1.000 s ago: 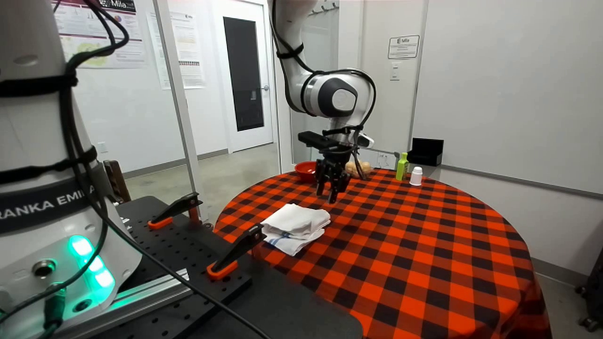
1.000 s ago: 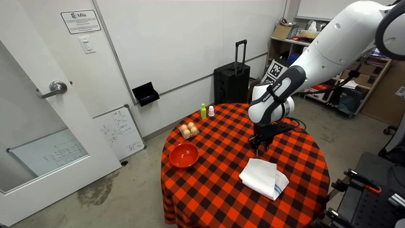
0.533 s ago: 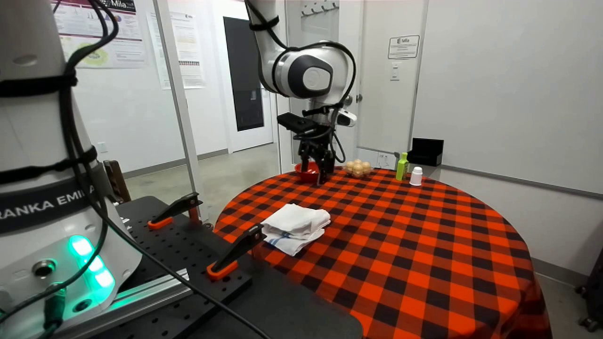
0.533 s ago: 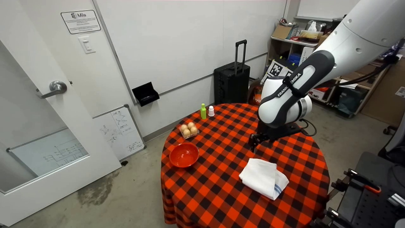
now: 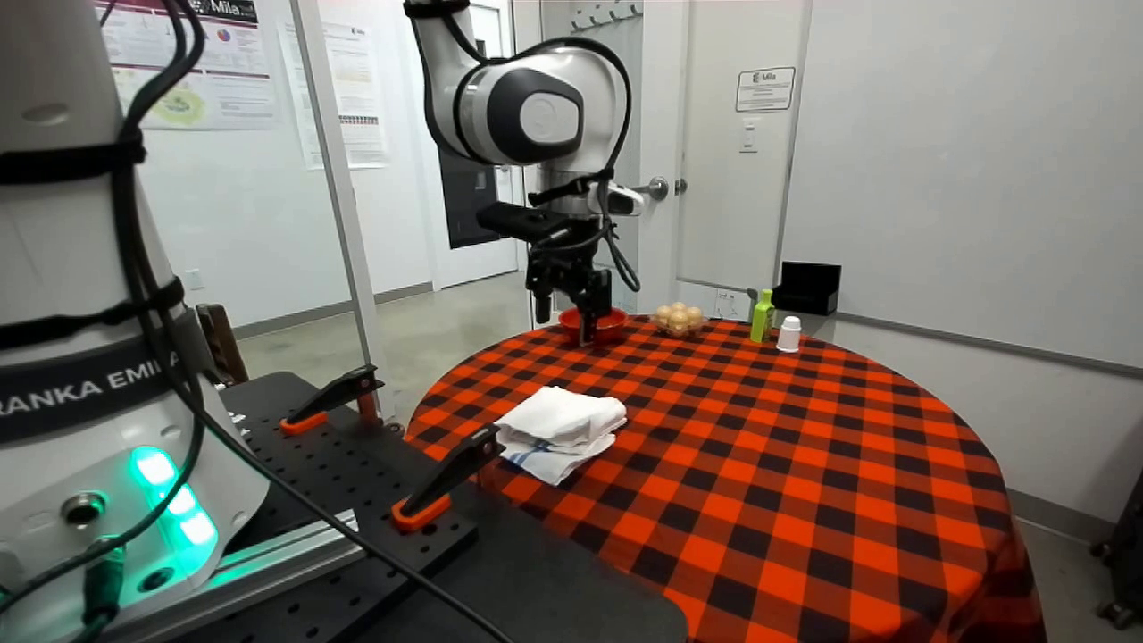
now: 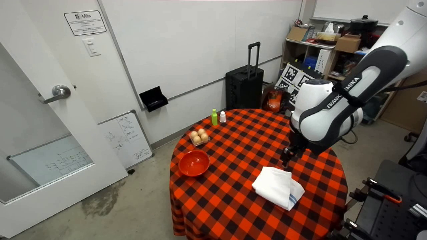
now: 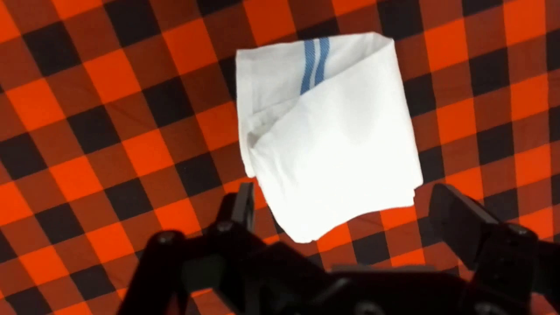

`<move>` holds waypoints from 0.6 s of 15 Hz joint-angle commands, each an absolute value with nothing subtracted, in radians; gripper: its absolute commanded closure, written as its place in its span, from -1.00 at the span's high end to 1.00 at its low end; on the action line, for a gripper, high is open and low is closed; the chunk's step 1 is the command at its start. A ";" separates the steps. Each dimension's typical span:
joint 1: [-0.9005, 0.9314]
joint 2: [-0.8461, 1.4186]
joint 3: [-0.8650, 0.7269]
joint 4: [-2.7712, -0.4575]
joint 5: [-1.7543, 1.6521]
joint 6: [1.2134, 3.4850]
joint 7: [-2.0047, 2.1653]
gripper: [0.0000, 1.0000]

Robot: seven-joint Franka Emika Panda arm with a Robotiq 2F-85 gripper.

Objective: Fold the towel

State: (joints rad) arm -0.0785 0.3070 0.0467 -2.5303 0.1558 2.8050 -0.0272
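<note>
The white towel (image 5: pixel 561 416) lies folded in a compact stack on the checked tablecloth. It also shows in an exterior view (image 6: pixel 274 186) and in the wrist view (image 7: pixel 341 140). Its upper layers are folded over a lower flap, whose blue stripes stay visible at one side. The top layer sits slightly askew. My gripper (image 5: pixel 564 329) hangs above the table, apart from the towel, fingers pointing down; it also shows in an exterior view (image 6: pixel 285 162). In the wrist view the gripper (image 7: pixel 343 187) has its fingers wide apart with nothing held. The towel lies below and between them.
A red bowl (image 6: pixel 194 163), a clear pack of eggs (image 6: pixel 199 137), a green bottle (image 6: pixel 214 117) and a white cup-like item (image 6: pixel 223 117) stand along the table's far edge. Black clamps with orange parts (image 5: pixel 446 478) sit on the robot's base plate beside the towel.
My gripper has moved up and back toward the robot base, leftward in an exterior view. The towel has not moved.
</note>
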 commanded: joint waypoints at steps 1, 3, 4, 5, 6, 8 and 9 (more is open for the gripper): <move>-0.062 0.160 0.015 -2.633 0.045 2.740 -0.093 1.00; -0.070 0.221 0.026 -2.593 0.088 2.757 -0.080 1.00; -0.069 0.201 0.026 -2.601 0.090 2.747 -0.087 1.00; -0.069 0.198 0.026 -2.602 0.090 2.747 -0.086 1.00; -0.069 0.202 0.026 -2.601 0.090 2.748 -0.086 1.00; -0.070 0.212 0.025 -2.600 0.089 2.750 -0.085 1.00; -0.070 0.215 0.025 -2.600 0.089 2.750 -0.085 1.00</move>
